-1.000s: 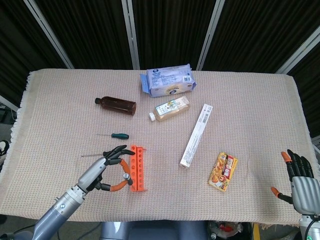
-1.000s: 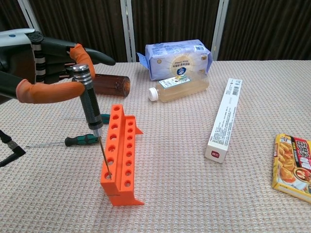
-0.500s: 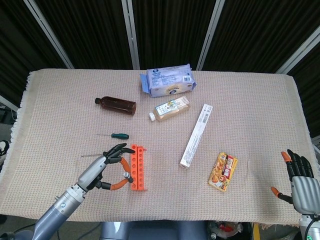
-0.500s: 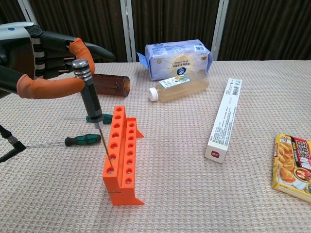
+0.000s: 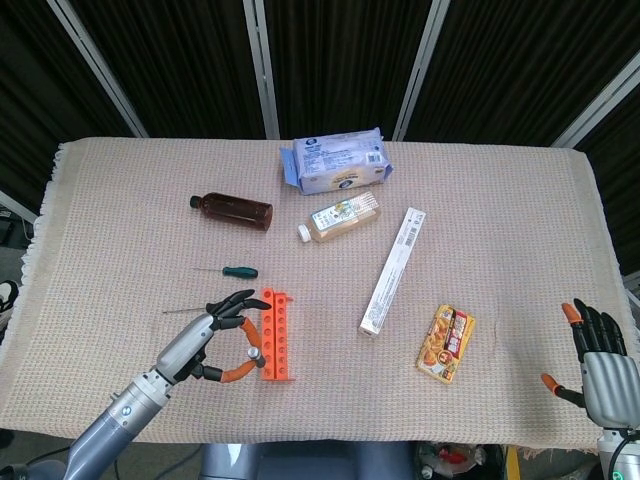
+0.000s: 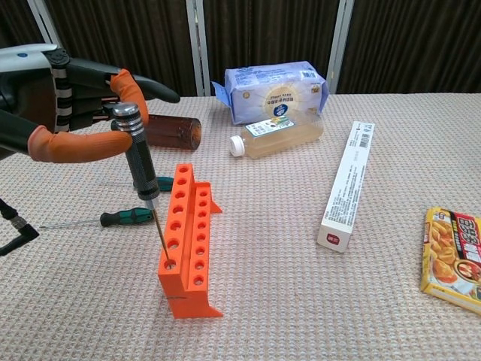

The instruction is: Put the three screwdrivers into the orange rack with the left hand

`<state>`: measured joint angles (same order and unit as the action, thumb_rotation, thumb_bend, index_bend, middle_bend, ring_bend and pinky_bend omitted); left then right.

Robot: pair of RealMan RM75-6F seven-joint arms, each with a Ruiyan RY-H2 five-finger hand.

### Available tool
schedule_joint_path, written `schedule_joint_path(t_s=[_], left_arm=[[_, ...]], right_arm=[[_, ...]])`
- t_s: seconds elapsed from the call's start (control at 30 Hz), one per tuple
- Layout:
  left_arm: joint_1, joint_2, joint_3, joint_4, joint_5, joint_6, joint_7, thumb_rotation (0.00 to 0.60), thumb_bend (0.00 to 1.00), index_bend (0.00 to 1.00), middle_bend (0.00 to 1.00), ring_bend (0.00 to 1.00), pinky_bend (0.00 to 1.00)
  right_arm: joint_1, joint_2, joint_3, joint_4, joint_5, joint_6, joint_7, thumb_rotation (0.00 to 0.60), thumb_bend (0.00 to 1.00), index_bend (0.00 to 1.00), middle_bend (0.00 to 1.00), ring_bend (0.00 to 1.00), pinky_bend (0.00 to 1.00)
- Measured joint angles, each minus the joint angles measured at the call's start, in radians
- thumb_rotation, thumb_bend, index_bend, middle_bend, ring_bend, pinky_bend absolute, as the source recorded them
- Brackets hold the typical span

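Observation:
The orange rack [image 5: 278,340] [image 6: 192,226] stands on the cloth near the table's front left. My left hand [image 5: 205,335] [image 6: 68,98] pinches the top of a black-handled screwdriver [image 6: 140,165] between thumb and a finger. The tool is nearly upright, its tip in the rack's nearest hole. A green-handled screwdriver [image 5: 240,272] [image 6: 161,183] lies flat just beyond the rack. Another green-handled screwdriver [image 6: 126,217] lies left of the rack; in the head view only its thin shaft [image 5: 185,311] shows beside the hand. My right hand [image 5: 600,365] hangs open off the front right corner.
A brown bottle [image 5: 235,210] [image 6: 171,131] lies behind the left hand. Further back are a blue packet [image 5: 335,160] and a clear bottle [image 5: 340,218]. A long white box [image 5: 392,270] and a yellow snack pack [image 5: 446,343] lie right of the rack.
The left hand rose slightly with the screwdriver, then sank again, the tip staying in the rack's near hole. The rack shifted a little. The right hand has not moved.

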<state>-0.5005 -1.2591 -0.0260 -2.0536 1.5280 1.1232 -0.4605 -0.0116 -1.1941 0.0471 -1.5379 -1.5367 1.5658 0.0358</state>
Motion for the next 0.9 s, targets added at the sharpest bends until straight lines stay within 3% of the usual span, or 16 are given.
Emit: schedule_joint_path(t_s=[0.4, 0.9], left_arm=[[0.005, -0.051, 0.001, 0.040, -0.009, 0.006, 0.075, 0.600, 0.50, 0.74, 0.15, 0.00, 0.00], [0.030, -0.109, 0.064, 0.100, 0.048, 0.013, 0.120, 0.600, 0.50, 0.73, 0.15, 0.00, 0.00]], right_arm=[[-0.002, -0.001, 0.001, 0.003, 0.005, 0.001, 0.004, 0.600, 0.00, 0.00, 0.00, 0.00, 0.00], [-0.001, 0.000, 0.002, -0.002, 0.006, -0.001, -0.001, 0.600, 0.00, 0.00, 0.00, 0.00, 0.00]])
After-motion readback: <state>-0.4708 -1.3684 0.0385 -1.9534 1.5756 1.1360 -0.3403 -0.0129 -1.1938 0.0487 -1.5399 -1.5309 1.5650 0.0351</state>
